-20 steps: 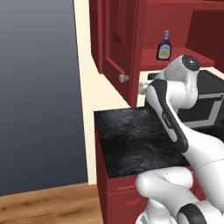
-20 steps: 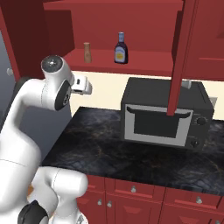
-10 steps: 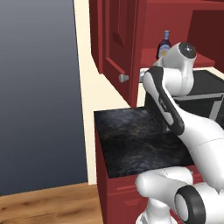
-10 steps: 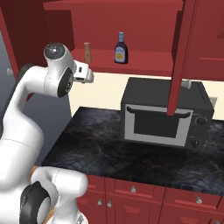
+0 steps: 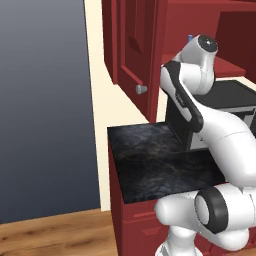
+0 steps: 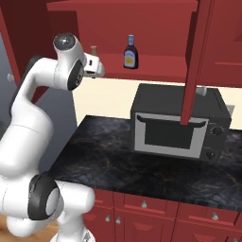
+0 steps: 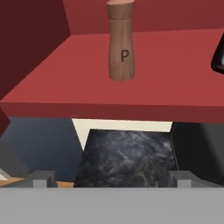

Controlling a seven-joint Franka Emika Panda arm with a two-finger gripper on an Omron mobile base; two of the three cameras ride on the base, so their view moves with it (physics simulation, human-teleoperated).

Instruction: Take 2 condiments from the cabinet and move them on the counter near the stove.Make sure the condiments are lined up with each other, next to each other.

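Observation:
On the red inner shelf (image 7: 175, 65) of the open cabinet (image 6: 142, 19) stands the brown shaker (image 7: 121, 48) marked "P", upright. Its top (image 6: 94, 49) peeks out behind my hand in the right base view. To its right is the dark bottle with a yellow label (image 6: 131, 53), cut off at the right edge of the hand view (image 7: 218, 57). My gripper (image 7: 112, 179) is open, its fingertips (image 7: 43, 177) wide apart, just below and in front of the shelf edge, facing the shaker (image 6: 97, 68). It holds nothing. The stove is out of view.
A black microwave (image 6: 177, 123) stands on the black counter (image 6: 118, 160) under the shelf, right of my arm. An open cabinet door (image 6: 194, 61) hangs in front of it. Another open door with a silver knob (image 5: 141, 89) is at the left. A grey wall (image 5: 45, 100) is further left.
The arm has lifted the hand from beside the microwave up to shelf height, closer to the shaker. The condiments have not moved.

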